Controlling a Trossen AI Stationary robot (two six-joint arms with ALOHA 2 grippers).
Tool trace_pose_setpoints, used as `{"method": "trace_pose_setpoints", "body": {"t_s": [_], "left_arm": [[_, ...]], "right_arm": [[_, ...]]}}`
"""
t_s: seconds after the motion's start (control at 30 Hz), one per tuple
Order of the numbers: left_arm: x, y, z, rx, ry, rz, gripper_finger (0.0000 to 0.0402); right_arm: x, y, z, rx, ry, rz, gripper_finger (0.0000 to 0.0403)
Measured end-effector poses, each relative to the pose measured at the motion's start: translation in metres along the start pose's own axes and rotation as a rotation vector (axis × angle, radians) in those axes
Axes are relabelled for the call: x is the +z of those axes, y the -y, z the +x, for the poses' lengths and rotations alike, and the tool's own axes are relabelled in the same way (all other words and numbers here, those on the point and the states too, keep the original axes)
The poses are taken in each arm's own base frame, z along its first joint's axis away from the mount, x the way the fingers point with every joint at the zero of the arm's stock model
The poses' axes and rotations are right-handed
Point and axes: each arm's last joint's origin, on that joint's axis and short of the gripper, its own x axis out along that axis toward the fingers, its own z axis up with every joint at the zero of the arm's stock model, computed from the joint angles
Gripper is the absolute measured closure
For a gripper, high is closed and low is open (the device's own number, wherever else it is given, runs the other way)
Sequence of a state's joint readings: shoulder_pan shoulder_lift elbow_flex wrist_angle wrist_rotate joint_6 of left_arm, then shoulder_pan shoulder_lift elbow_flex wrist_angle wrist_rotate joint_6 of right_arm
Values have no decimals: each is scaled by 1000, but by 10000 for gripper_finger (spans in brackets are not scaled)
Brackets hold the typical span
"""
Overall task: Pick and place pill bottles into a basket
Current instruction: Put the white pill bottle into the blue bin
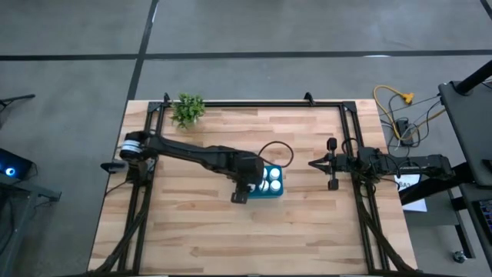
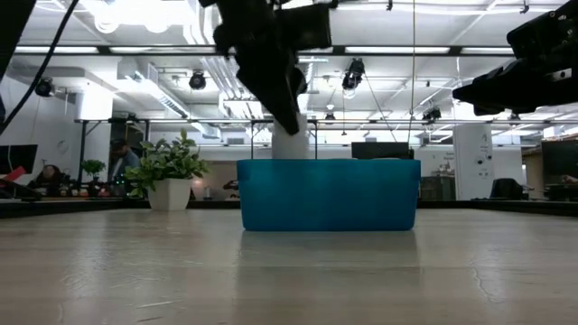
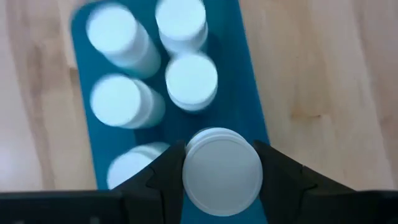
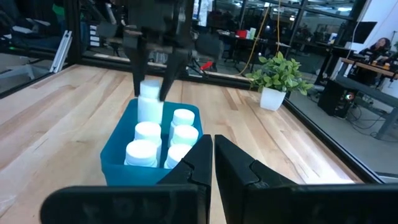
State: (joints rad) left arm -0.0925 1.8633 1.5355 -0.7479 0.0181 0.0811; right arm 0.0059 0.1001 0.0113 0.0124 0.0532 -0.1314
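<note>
Starting left of the basket, you have the small potted plant standing well apart from it at the table's far edge. Over the basket's left end your left gripper is clenched on the sixth pill bottle, holding it upright just above the rim, with five pill bottles standing upright inside. Right of the basket, well apart, your right gripper waits with its fingers pressed together, holding nothing.
</note>
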Motion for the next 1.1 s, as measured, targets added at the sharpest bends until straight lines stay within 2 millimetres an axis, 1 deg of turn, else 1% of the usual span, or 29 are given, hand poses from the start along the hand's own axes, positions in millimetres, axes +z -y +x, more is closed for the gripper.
{"method": "trace_pose_setpoints", "body": {"t_s": [0.07, 0.2, 0.4, 0.63, 0.9, 0.97, 1.1], "left_arm": [[-5, 0, 8, -2, -33, -5, 261], [-11, 0, 21, -2, -42, -22, 261], [-23, 1, 39, 0, -2, -37, 261], [-32, 1, 45, -2, -13, -53, 261], [-29, 0, 46, 2, 26, -53, 260], [-28, -1, 45, 5, 30, -54, 239], [-28, -1, 43, 11, 28, -55, 173]], "right_arm": [[0, 0, 0, -1, -1, 0, 394], [0, 0, 0, -2, 0, 0, 394], [0, 0, 0, 1, -1, 0, 394], [0, 0, 0, 0, 0, 0, 394], [0, 0, 0, 0, -1, 0, 394], [0, 0, 0, 0, -1, 0, 394], [0, 0, 0, 0, -1, 0, 394]]}}
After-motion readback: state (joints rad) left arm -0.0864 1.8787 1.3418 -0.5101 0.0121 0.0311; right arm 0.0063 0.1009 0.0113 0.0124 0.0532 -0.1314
